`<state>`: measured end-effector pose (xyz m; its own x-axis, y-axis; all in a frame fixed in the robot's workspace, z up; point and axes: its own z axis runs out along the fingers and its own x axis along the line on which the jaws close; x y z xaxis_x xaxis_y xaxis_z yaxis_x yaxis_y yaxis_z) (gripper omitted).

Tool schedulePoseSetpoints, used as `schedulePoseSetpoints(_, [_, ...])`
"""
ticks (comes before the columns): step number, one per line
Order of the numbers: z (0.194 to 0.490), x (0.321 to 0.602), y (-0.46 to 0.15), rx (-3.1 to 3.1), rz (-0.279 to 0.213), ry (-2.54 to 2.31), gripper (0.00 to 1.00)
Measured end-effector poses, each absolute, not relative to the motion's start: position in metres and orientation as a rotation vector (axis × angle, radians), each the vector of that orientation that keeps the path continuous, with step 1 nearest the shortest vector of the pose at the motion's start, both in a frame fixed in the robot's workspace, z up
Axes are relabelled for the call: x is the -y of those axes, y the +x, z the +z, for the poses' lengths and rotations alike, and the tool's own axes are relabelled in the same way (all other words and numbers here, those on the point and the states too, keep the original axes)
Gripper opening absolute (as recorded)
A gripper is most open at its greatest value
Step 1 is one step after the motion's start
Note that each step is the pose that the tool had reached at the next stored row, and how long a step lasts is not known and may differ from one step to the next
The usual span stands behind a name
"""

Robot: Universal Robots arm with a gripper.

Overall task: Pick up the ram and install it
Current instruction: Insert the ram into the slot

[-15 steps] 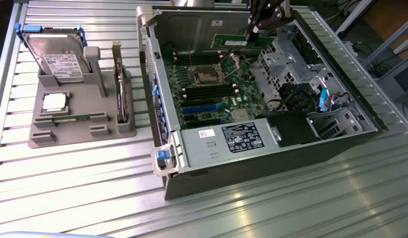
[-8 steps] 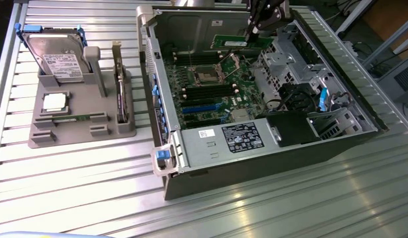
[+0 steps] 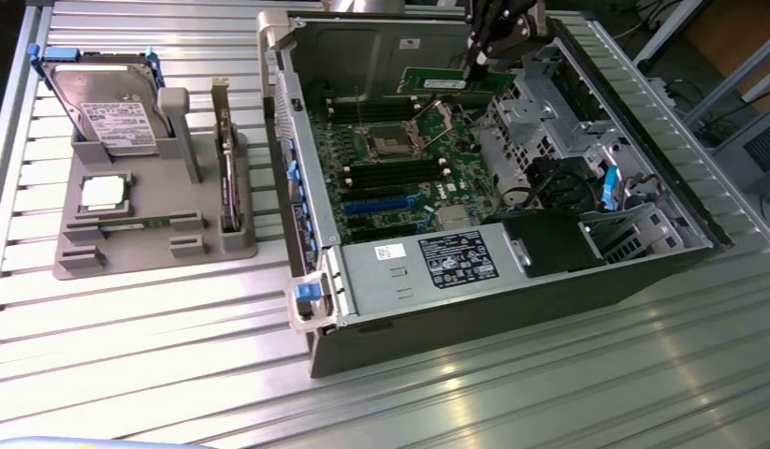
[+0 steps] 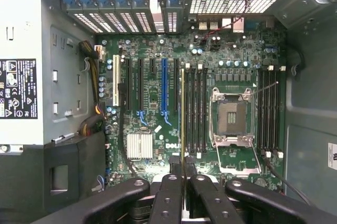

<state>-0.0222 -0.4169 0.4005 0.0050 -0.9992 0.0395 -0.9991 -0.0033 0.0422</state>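
My gripper [image 3: 481,64] hangs over the open computer case [image 3: 312,187], shut on the ram [image 3: 447,82], a long, thin green stick held on edge well above the motherboard [image 3: 410,178]. In the wrist view the ram [image 4: 182,118] appears edge-on as a thin line running out from between my fingers. My gripper [image 4: 182,177] grips it near its middle. The stick lies parallel to the black memory slots [image 4: 196,110], beside the first of them. The empty processor socket [image 4: 231,117] sits just past those slots. The ram does not touch a slot.
A grey holder tray [image 3: 148,253] at the exterior view's left carries a hard drive [image 3: 110,112], a square processor [image 3: 104,192] and an upright card [image 3: 225,178]. Inside the case are the power supply [image 3: 435,262], a drive cage [image 3: 547,103] and loose cables [image 3: 609,187].
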Motion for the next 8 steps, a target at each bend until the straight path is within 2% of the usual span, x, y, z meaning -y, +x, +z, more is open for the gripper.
schedulePoseSetpoints(8, [0.3991,0.4167,-0.0221,2.168,0.015,2.176,0.12])
